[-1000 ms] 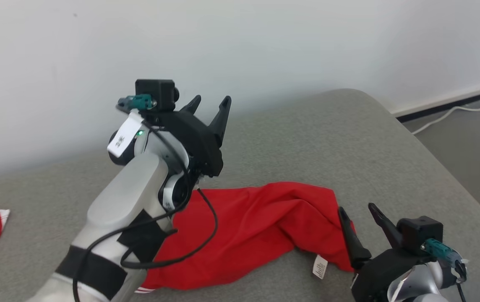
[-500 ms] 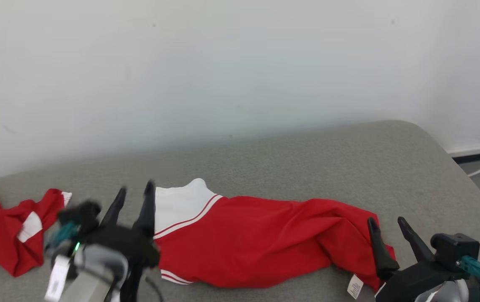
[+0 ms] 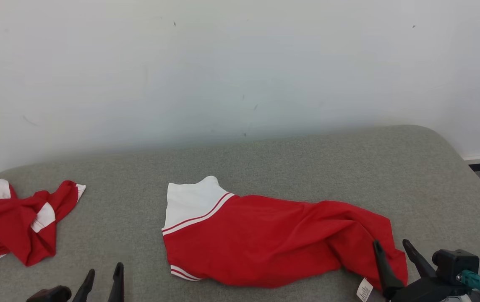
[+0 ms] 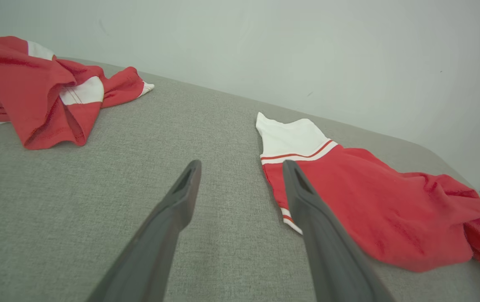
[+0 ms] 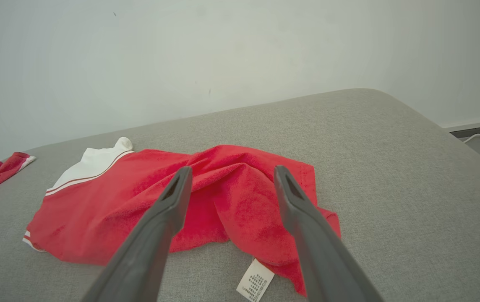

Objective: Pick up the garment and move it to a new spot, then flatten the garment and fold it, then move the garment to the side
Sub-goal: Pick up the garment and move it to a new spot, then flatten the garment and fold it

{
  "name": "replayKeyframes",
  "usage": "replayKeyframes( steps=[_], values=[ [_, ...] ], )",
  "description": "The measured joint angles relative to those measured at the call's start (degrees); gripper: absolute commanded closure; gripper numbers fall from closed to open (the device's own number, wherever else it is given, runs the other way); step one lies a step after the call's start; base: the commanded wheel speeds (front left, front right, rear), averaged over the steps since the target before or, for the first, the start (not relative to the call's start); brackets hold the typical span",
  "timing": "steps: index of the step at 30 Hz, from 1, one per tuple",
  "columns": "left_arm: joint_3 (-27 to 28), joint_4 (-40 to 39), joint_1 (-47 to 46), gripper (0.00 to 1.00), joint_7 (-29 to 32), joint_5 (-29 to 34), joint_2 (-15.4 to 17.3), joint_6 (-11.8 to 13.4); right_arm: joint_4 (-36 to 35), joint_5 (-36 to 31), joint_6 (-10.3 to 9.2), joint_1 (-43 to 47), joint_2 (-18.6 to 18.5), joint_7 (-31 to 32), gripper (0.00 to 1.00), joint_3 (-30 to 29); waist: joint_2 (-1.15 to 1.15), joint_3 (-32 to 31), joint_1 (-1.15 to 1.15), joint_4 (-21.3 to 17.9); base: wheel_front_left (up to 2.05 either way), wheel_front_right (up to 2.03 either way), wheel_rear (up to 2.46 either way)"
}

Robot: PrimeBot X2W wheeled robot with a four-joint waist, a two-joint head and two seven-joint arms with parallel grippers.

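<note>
Red garment [image 3: 273, 243] with a white band lies rumpled mid-bench [image 3: 307, 167]. My right fingers [image 3: 382, 266] are spread at its label end, gripping nothing. My left fingers [image 3: 118, 282] are spread and empty near the white end; a second ago that arm was raised over the cloth. Second red garment [image 3: 13, 222] sits far left.

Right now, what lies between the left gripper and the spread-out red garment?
Bare grey padded surface, seen in the head view: the left gripper sits apart from the garment.
</note>
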Motion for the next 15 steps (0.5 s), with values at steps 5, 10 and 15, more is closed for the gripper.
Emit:
replayKeyframes(
  steps=[5,10,15],
  values=[
    [7.5,-2.8,4.4,0.00,-0.2,1.1,-1.2,0.0,-0.1,-0.6,-0.51,0.9,0.3,-0.1,0.00,-0.4,0.00,0.2,0.00,-0.4,0.00,0.00,0.00],
    [11.5,-7.3,7.9,0.00,-0.5,1.5,-3.2,0.0,0.0,-0.6,-1.01,1.3,0.7,-1.0,0.00,-1.7,0.00,-0.3,0.00,-0.7,0.00,0.00,0.00],
    [12.9,-12.2,10.7,0.00,-0.5,3.2,-3.3,0.0,0.2,-0.6,-1.02,1.4,1.0,-1.1,0.00,-1.4,0.00,-1.0,0.00,-0.7,0.00,0.00,0.00]
  ],
)
